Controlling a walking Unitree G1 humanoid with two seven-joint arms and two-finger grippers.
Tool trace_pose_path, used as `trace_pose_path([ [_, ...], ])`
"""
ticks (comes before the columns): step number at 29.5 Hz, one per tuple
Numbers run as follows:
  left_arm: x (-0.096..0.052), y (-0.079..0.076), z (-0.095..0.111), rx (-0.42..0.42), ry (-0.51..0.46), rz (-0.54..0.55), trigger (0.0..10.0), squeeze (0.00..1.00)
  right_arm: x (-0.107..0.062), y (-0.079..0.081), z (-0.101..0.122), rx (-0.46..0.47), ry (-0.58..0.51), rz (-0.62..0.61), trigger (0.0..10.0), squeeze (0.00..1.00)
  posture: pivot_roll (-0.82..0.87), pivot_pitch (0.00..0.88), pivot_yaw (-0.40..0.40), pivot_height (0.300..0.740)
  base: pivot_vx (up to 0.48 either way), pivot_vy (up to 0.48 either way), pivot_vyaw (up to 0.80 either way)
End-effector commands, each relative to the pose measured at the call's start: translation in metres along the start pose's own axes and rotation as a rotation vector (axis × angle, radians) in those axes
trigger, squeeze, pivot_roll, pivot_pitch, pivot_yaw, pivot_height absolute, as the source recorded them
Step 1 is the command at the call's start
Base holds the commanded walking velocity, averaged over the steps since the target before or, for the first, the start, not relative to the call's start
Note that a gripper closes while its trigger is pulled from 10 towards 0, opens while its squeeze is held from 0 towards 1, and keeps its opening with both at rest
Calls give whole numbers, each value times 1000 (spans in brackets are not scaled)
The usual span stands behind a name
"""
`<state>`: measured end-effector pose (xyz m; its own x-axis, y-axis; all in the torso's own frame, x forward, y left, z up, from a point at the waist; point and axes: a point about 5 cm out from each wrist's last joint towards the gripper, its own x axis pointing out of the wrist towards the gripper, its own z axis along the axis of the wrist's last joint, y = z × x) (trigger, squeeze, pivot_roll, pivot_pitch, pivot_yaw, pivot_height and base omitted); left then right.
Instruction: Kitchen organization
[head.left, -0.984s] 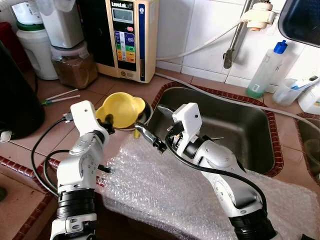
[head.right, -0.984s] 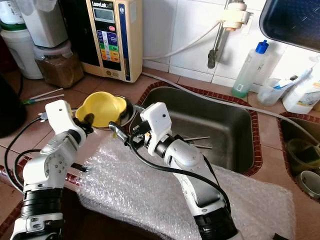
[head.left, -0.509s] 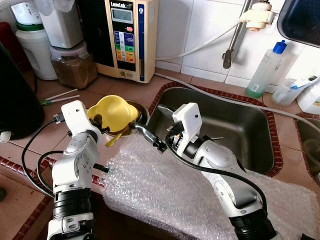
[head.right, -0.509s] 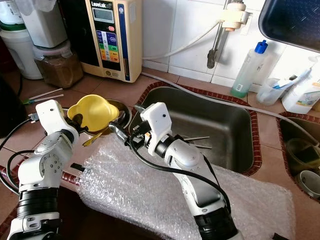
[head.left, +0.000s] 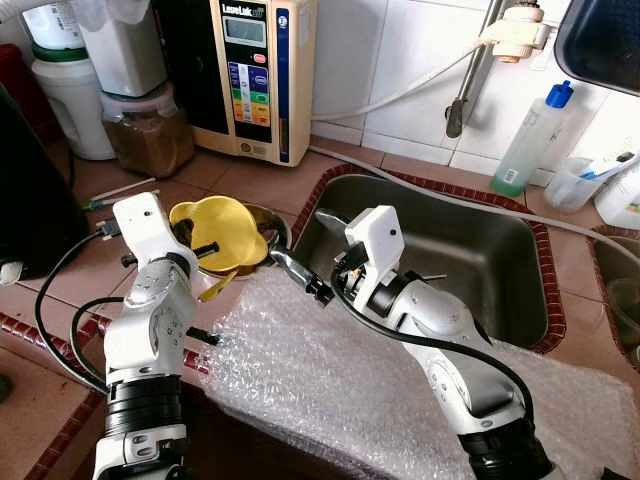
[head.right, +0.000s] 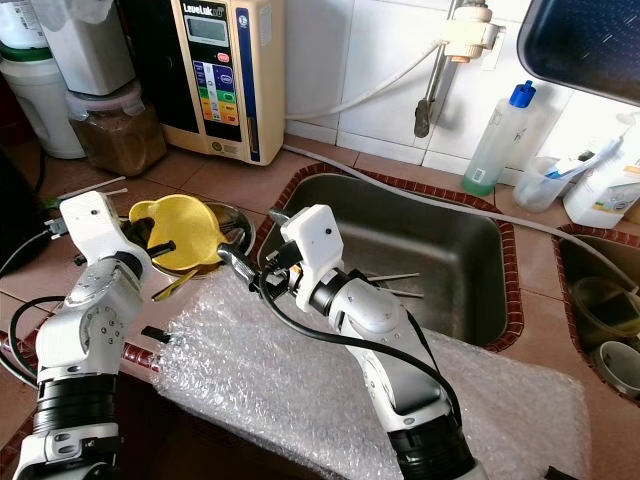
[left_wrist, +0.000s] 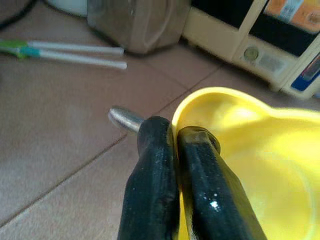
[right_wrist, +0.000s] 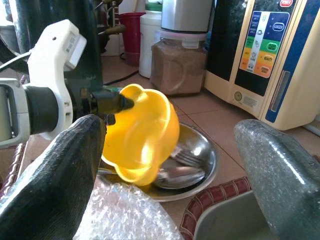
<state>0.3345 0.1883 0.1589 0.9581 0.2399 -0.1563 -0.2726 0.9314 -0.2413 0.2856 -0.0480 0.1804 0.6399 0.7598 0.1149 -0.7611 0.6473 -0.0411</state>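
The left gripper (left_wrist: 175, 137) pinches the rim of the yellow bowl (head.left: 222, 232), its two black fingers (left_wrist: 150, 190) pressed close on either side of the thin wall. The bowl hangs tilted, lifted off the steel dish (right_wrist: 200, 150) — in the right wrist view it is up on edge above the dish, where a fork and spoon (right_wrist: 180, 170) lie. In the eye views the bowl sits at about ten o'clock from the right gripper (head.left: 300, 277), near it but apart.

The right gripper hovers over the far edge of the bubble wrap (head.left: 330, 370), fingers spread wide and holding nothing, pointing toward the bowl. The sink (head.left: 480, 270) lies at three o'clock of the bowl; the water machine (head.left: 255, 75) stands at twelve o'clock, a brown jar (head.left: 150, 135) at eleven.
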Motion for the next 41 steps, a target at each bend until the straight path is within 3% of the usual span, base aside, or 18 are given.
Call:
trace_pose_path([
  [1, -1, -6, 5, 22, -45, -15, 0, 0, -1, -2, 1, -1, -4, -12, 10000, 0, 39, 0, -31, 740, 0, 0, 0],
  [19, -4, -12, 16, -29, -180, -32, 0, 0, -2, -7, 4, 0, -26, -48, 10000, 0, 35, 0, -35, 740, 0, 0, 0],
  [21, -5, -14, 23, -27, -234, -46, 0, 0, -1, -9, 7, -2, -43, -67, 10000, 0, 35, 0, -34, 740, 0, 0, 0],
  [24, -10, -32, 35, 8, -337, -132, 0, 0, -1, -19, 20, 20, -127, -150, 10000, 0, 32, 0, -36, 740, 0, 0, 0],
  [29, -15, -54, 42, 10, -397, -230, 0, 0, 0, -28, 32, 71, -199, -200, 10000, 0, 31, 0, -35, 740, 0, 0, 0],
  [41, -36, -100, 39, 46, -488, -459, 0, 0, 5, -35, 30, 98, -205, -276, 10000, 0, 33, 0, -27, 740, 0, 0, 0],
])
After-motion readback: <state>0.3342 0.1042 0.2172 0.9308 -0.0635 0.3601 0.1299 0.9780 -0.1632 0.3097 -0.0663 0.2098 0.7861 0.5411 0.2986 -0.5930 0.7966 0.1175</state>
